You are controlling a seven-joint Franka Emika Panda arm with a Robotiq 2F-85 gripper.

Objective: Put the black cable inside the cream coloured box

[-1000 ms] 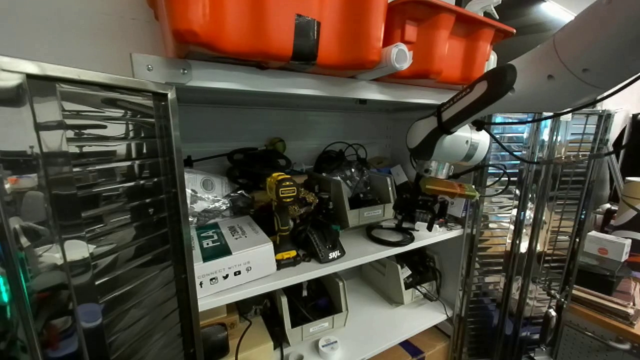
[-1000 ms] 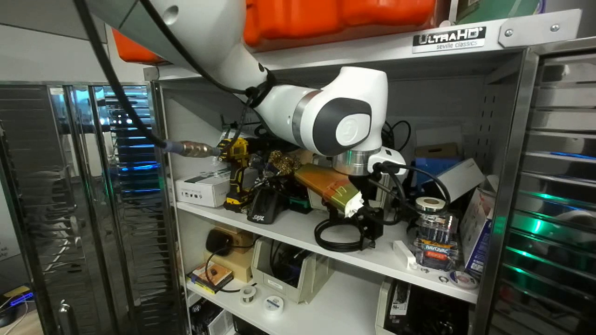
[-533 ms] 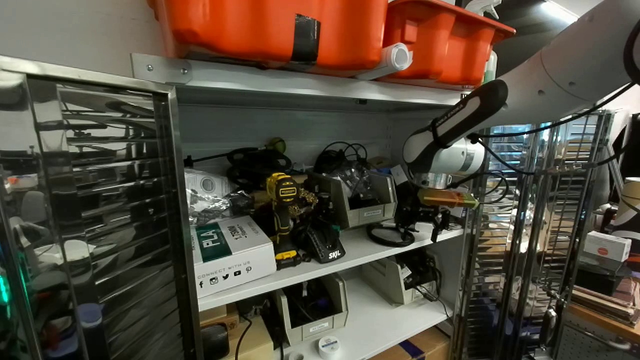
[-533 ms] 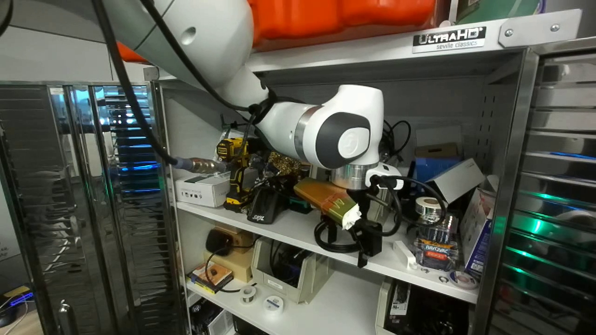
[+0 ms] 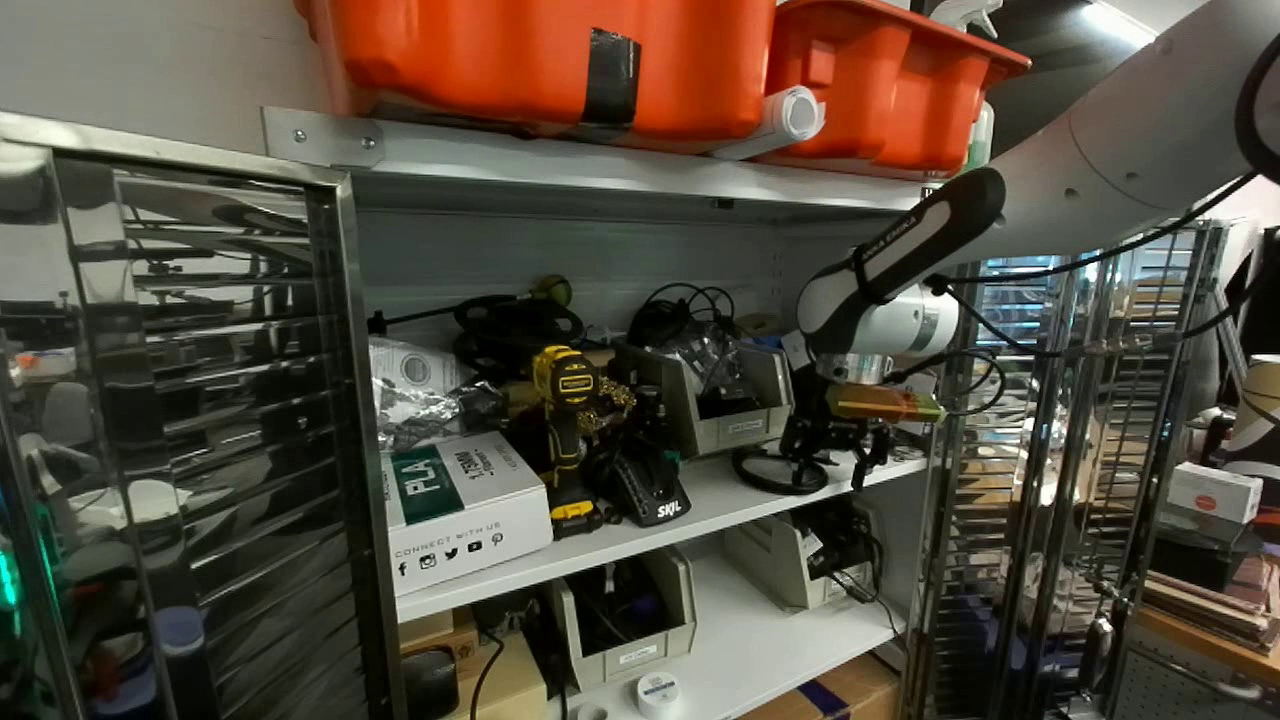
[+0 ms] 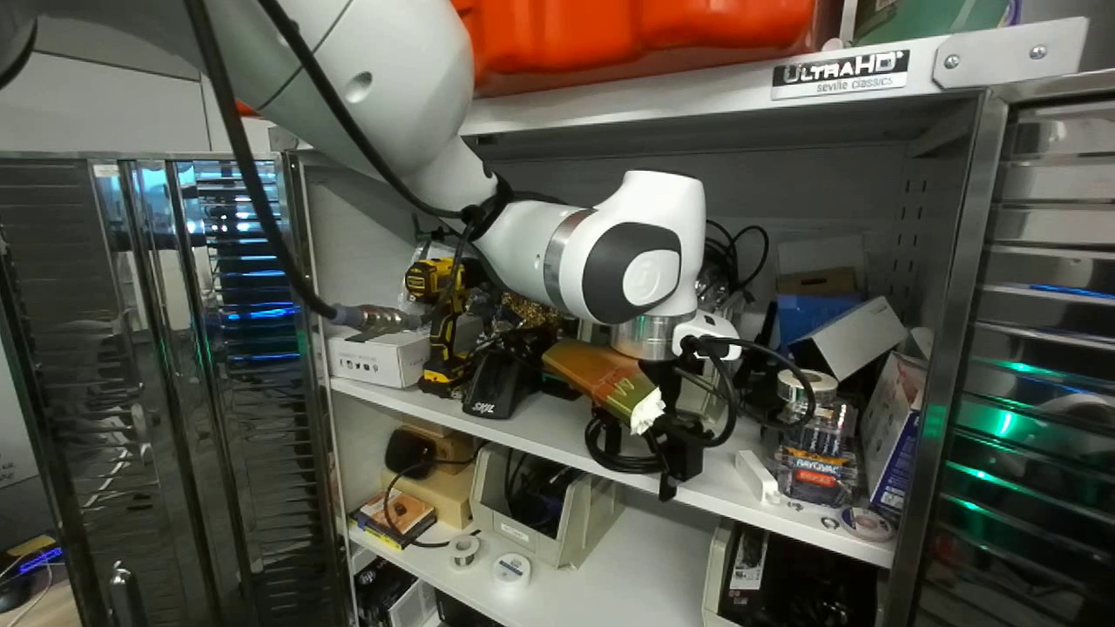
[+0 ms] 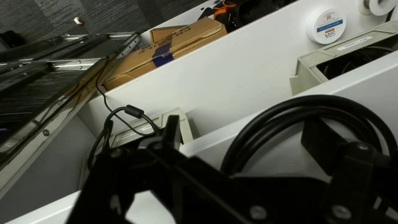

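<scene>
The fingers (image 7: 173, 129) are spread wide; the black cable (image 7: 311, 101) is yet to be grasped and placed in a cream box (image 5: 637, 655).

Blk cable (image 6: 620, 462) coiled on shelf (image 6: 544, 427). Gripper (image 6: 642, 470) points down at cable's R side (my R), hiding part of it; contact unclear. L of cable: SKIL charger (image 6: 496, 387), then yellow drill (image 6: 444, 341), upright. R of cable: Rayovac batt. pack (image 6: 814, 475). Below cable, to L: cream bin (image 6: 544, 549) w/ dark stuff inside.
</scene>
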